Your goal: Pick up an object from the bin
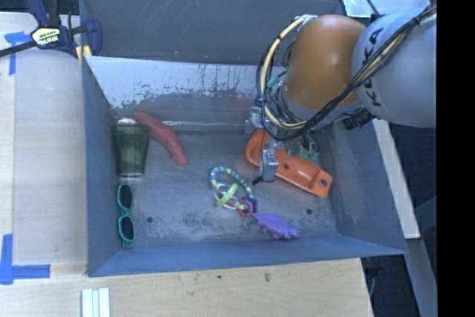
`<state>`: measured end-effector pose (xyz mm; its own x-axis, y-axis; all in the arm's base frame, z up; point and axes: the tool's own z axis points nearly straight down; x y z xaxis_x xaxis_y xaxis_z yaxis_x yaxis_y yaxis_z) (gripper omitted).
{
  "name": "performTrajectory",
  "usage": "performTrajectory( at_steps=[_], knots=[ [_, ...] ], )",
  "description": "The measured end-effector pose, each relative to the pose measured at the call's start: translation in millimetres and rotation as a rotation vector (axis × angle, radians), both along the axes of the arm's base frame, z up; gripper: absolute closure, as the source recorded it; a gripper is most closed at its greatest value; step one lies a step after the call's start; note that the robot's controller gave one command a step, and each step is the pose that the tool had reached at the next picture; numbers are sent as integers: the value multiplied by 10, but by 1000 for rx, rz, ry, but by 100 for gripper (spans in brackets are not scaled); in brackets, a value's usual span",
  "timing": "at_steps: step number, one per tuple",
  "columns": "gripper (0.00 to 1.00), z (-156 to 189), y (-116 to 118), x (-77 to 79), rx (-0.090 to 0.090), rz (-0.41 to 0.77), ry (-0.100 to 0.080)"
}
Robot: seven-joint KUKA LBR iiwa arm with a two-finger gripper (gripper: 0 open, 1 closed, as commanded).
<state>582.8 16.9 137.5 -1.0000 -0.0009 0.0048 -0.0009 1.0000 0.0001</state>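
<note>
My gripper [267, 165] hangs low in the right half of the bin, under the arm's orange cover. It is right over the left end of a flat orange plastic thing [300, 172] that lies slantwise on the bin floor. A ring toy of coloured links [231, 190] lies just left of and below the gripper. A small purple toy animal [277, 226] rests near the front wall.
A pink-red sausage-shaped thing [162, 136] and a dark green translucent cup [130, 148] lie at the back left. Teal sunglasses [125, 214] sit at the front left corner. The arm and its cables cover the bin's back right part.
</note>
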Motion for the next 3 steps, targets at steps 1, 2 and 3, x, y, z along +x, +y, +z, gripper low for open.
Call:
performTrajectory(
  at_steps=[1, 2, 3],
  knots=[
    [0, 49, 1, 18, 0, 0, -8],
    [0, -26, -110, 67, 2, 67, -10],
    [0, -179, -397, 136, -1, 301, -11]
  ],
)
